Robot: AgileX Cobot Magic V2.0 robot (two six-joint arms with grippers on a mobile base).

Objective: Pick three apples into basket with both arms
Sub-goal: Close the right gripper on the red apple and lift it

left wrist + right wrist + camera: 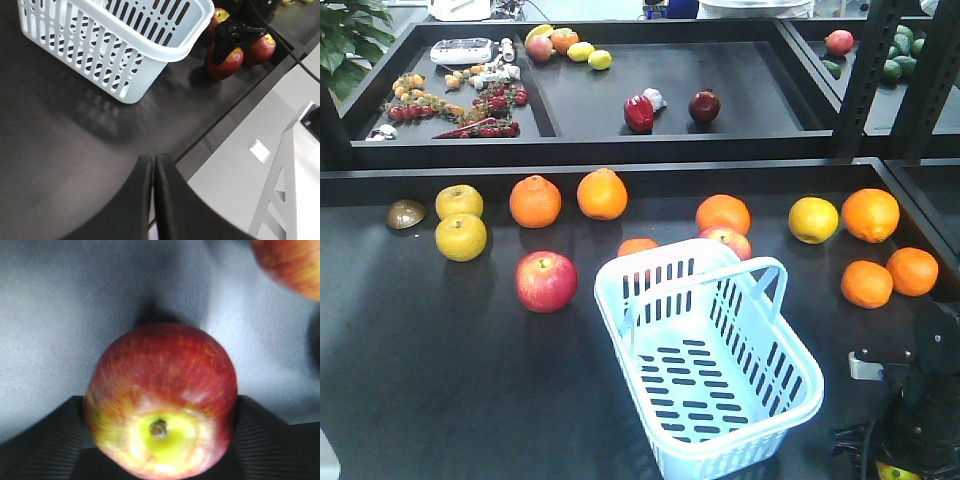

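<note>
In the right wrist view a red apple (160, 390) with a yellow-green stem end fills the gap between my right gripper's (160, 440) two black fingers (45, 440), which are shut on it. A second apple (292, 265) lies just beyond. The left wrist view shows that held apple (225, 60) under the right gripper, with two more apples (260, 47) beside it near the table's front edge, right of the pale blue basket (125, 40). My left gripper (153, 159) is shut and empty, over the table edge. The basket (760, 400) stands empty.
Another red apple (546, 281) lies left of the basket, and one (725, 240) shows behind it. Oranges (535, 201) and yellow fruit (460, 237) line the back. My right arm (930, 400) is at the bottom right. A raised shelf (620, 140) holds more produce.
</note>
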